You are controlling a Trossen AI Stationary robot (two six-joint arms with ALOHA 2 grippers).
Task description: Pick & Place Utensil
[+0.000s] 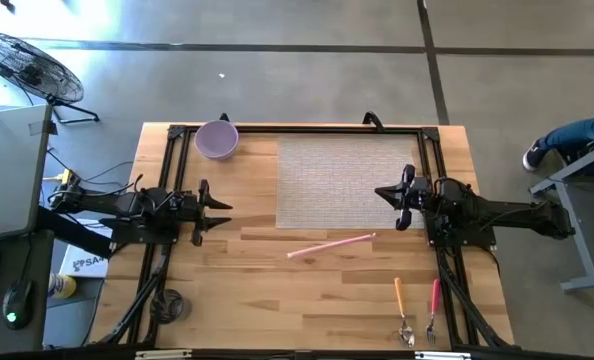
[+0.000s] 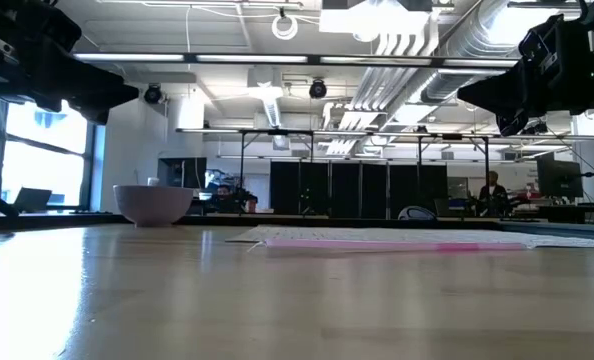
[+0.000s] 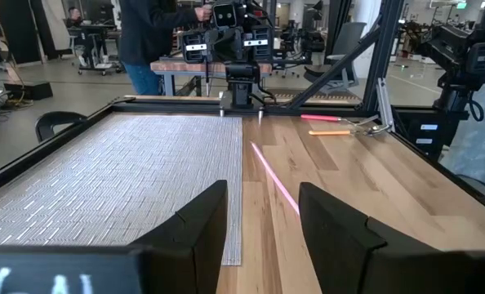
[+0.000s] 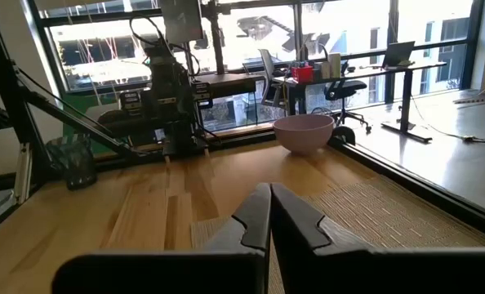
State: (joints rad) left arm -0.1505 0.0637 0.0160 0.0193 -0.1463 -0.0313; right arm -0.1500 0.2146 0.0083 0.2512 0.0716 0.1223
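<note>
3 utensils [image 1: 330, 244] lie untouched on the worktop [image 1: 237, 290]; left gripper [image 1: 220, 207] gapes empty, right gripper [image 1: 385, 193] closed, empty.

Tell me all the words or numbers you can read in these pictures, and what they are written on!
"SA": the only letters that read, on a white box on the floor beside the table, cut off by the left arm.
Pale marks on the left gripper body: too blurred to read.
Stickers on the right arm, seen across the table: too small to read.
</note>
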